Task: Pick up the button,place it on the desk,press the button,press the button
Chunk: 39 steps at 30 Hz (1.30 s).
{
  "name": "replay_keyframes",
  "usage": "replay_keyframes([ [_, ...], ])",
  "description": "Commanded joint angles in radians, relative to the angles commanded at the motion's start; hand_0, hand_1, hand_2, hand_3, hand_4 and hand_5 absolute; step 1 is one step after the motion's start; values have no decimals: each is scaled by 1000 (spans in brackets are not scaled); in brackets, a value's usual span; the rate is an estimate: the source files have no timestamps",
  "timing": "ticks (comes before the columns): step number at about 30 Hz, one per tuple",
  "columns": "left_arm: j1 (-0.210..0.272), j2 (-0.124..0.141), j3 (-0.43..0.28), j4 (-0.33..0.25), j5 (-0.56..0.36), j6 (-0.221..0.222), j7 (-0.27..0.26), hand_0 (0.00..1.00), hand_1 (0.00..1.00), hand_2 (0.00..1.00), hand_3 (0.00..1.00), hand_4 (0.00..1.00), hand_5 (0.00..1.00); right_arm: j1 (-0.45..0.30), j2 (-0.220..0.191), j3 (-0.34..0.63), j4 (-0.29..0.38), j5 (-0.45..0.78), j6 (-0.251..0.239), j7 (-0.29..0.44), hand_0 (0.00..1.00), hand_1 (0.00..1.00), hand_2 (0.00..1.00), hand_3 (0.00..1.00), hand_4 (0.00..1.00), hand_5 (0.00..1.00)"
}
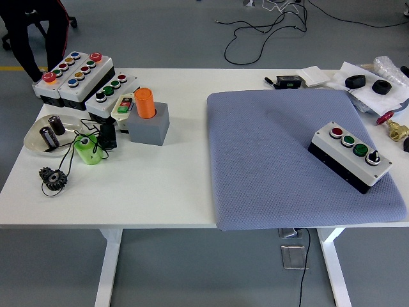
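On blue mat (281, 160): button box (351, 155).

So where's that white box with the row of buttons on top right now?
In the head view, the button box lies on the right side of the table, resting on the blue-grey mat near its right edge, with a brass fitting just beyond on the bare table.

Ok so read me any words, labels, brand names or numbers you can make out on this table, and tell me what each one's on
None can be read.
Button box on the blue-grey mat: no legible markings beside its buttons.
Button boxes at the far left: any labels are too small to read.
Small black device at the far edge: too blurred to read.
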<state>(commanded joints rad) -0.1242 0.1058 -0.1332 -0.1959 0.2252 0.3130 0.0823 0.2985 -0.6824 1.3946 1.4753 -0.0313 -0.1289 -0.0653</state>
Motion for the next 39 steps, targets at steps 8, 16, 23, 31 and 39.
replay_keyframes([
  [8, 1, 2, -1, 0, 3, -1, 0, 602, 547, 518, 476, 270, 998, 39, -13, -46, -40, -345, -39, -42, 808, 799, 838, 821, 783, 300],
  [16, 3, 3, 1, -1, 4, -1, 0, 602, 547, 515, 475, 269, 998, 108, 16, -150, -78, -676, 24, -145, 878, 849, 918, 912, 888, 280],
  [23, 4, 3, 2, -1, 0, -1, 0, 602, 544, 515, 475, 269, 998, 161, 66, -217, -104, -975, 98, -224, 912, 893, 959, 956, 939, 278],
  [31, 3, 4, 3, -1, 1, -2, 1, 602, 543, 512, 474, 270, 998, 218, 119, -307, -169, -1307, 167, -284, 963, 924, 988, 998, 970, 261],
  [39, 2, 5, 0, 0, -2, -1, 1, 601, 542, 512, 475, 271, 998, 239, 162, -349, -216, -1638, 208, -346, 964, 924, 989, 998, 974, 264],
])
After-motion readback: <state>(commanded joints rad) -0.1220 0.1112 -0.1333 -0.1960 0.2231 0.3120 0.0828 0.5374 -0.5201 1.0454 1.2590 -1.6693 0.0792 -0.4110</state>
